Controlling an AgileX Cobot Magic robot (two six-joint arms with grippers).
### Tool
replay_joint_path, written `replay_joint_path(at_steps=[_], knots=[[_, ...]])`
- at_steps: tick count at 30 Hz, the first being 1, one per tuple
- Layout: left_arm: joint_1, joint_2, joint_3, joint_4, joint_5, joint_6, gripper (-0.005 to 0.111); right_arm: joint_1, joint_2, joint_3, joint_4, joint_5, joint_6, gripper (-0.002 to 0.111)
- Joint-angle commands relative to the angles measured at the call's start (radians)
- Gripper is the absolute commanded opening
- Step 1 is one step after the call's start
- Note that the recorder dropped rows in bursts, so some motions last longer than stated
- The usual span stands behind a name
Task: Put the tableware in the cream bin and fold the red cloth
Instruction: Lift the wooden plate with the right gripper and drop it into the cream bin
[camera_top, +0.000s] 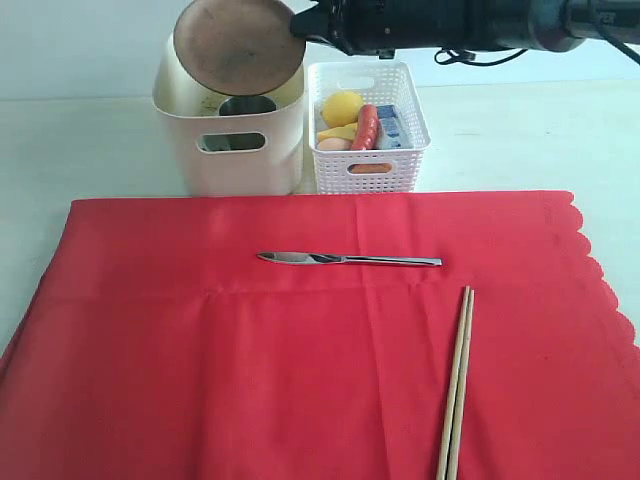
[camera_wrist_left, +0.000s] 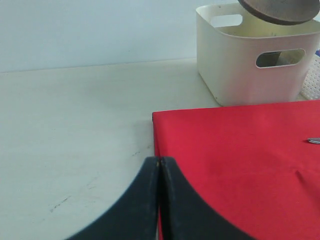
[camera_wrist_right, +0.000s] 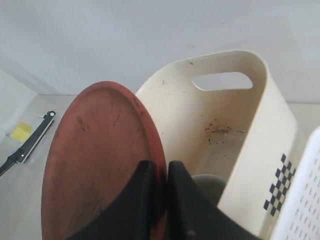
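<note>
My right gripper (camera_wrist_right: 161, 167) is shut on the rim of the round brown wooden plate (camera_top: 238, 42) (camera_wrist_right: 95, 165), which hangs tilted over the open top of the cream bin (camera_top: 232, 150) (camera_wrist_right: 240, 125) (camera_wrist_left: 250, 75). A steel cup (camera_top: 246, 105) (camera_wrist_right: 210, 185) shows inside the bin. The red cloth (camera_top: 320, 340) (camera_wrist_left: 240, 160) lies spread flat, scalloped edge on the right. On it lie the silver knife (camera_top: 348, 260) in the middle and the pair of chopsticks (camera_top: 457, 385) at the front right. My left gripper (camera_wrist_left: 160, 161) is shut and empty, above the cloth's left edge.
A white lattice basket (camera_top: 368, 170) with a lemon, a sausage and other food stands right of the cream bin. The pale table (camera_wrist_left: 75, 130) runs left of the cloth. The right arm (camera_top: 450, 25) reaches in from the upper right.
</note>
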Motion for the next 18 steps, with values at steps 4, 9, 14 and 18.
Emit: replay_joint_path(at_steps=[4, 9, 14, 18], knots=[[0.002, -0.006, -0.001, -0.005, -0.008, 0.001, 0.003, -0.003, -0.005, -0.013, 0.021, -0.012, 0.029, 0.029], [0.002, -0.006, -0.001, -0.005, -0.008, 0.001, 0.003, -0.003, -0.005, -0.013, 0.021, -0.006, 0.027, 0.060], [0.002, -0.006, -0.001, -0.005, -0.008, 0.001, 0.003, -0.026, -0.017, -0.013, -0.048, 0.092, -0.007, 0.067], [0.002, -0.006, -0.001, -0.005, -0.008, 0.001, 0.003, -0.082, -0.046, -0.013, -0.178, 0.183, 0.053, 0.053]])
